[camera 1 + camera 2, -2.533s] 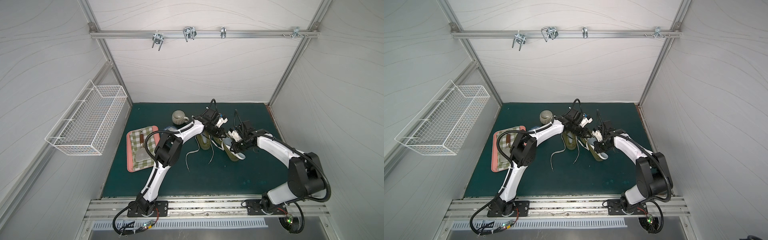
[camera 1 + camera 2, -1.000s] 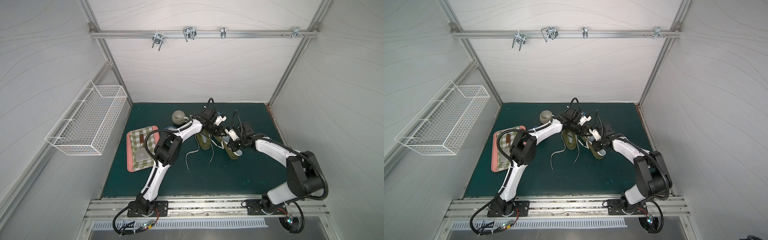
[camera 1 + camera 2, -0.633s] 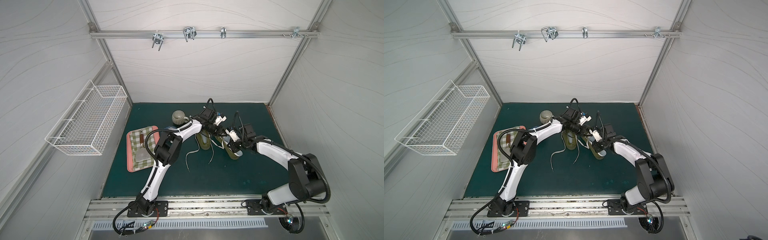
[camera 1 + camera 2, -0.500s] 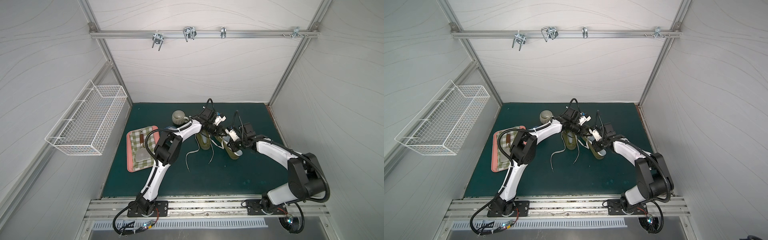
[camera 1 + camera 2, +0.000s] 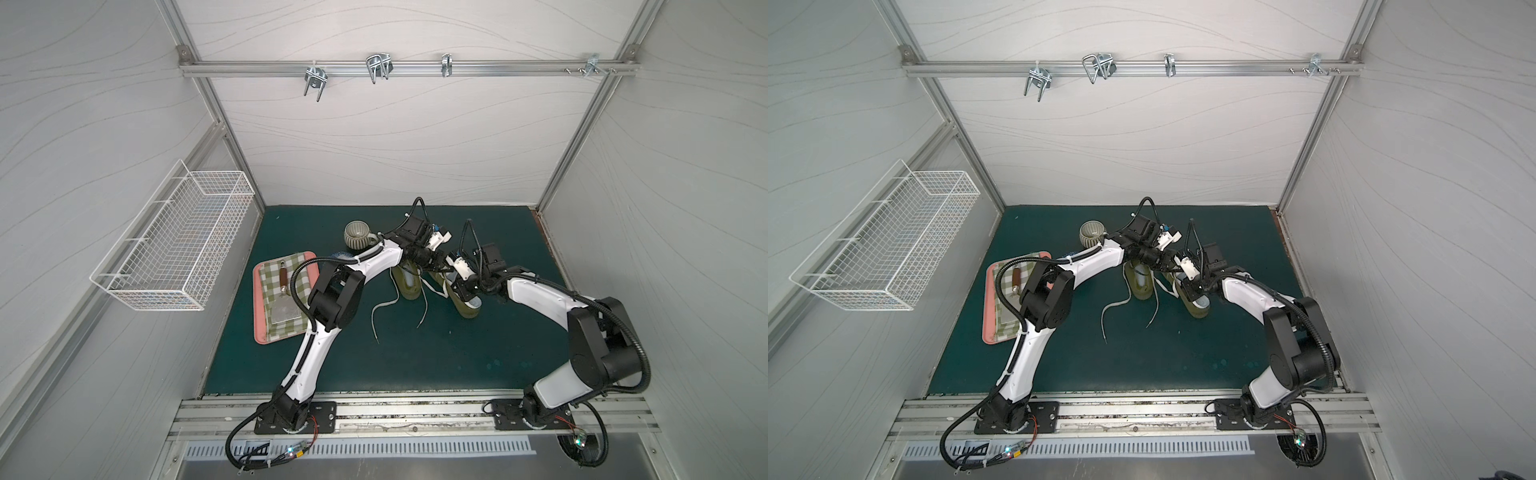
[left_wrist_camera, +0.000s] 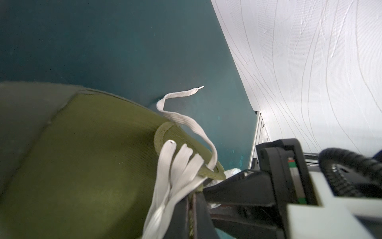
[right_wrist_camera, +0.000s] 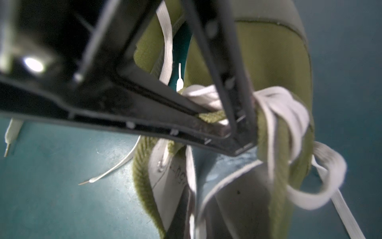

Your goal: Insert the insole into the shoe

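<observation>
Pinching with the left gripper [image 6: 191,209]: clamped tight on a strip of olive fabric at the laced throat of the shoe [image 5: 466,309], right against a bunch of white laces [image 6: 177,165]. Pinching too with the right gripper [image 7: 237,135]: drawn almost fully together on the pale blue insole in the mouth of that same shoe. Puts the pale blue insole [image 7: 219,167] between the right gripper's tips, lying white-edged in the mouth of the shoe, against the olive collar alongside. Reads in both top views as only a small pale patch at the shoe's near end, under both crowded grippers. Stands just beside a second olive shoe [image 5: 409,291], with loose lace ends trailing over the green mat [image 5: 415,361]. Carries, on the pink tray [image 5: 256,307] to the left, a green-checked cloth [image 5: 270,278] and on it a brown-handled metal scraper [image 5: 284,297]. On the left wall, a white wire basket [image 5: 174,249]. Behind the tray, a ribbed grey mug [image 5: 356,235], inside too small to read. Hides the insole's front part under tongue, laces and black fingers, depth of reach impossible to tell. Blurs heavily in the right wrist view; cuts the shoe off at the frame edge in the left wrist view.
</observation>
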